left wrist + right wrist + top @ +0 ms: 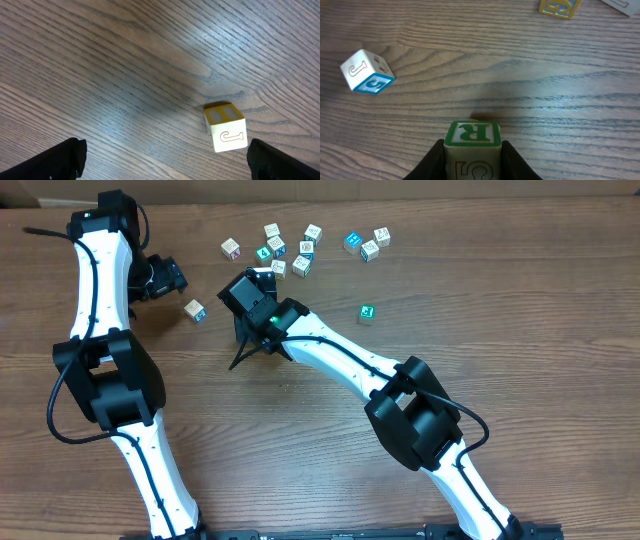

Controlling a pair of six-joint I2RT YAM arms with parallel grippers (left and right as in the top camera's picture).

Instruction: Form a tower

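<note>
No tower shows in any view. My right gripper (472,150) is shut on a pale wooden cube with a green R face (472,134), low over the table. Seen from overhead, the right gripper (248,292) sits left of centre and hides the cube it holds. To its left lies a loose cube with a J and a blue face (367,71), also seen from overhead (194,310). My left gripper (165,278) hangs open just up and left of that loose cube. In the left wrist view a J cube with a yellow side (226,127) lies near the right finger (280,162), untouched.
Several loose alphabet cubes (290,250) are scattered at the back of the wooden table, with three more at the back right (366,244). A single green cube (368,313) lies to the right of the right arm. A yellow-faced cube (559,6) lies ahead of the right gripper.
</note>
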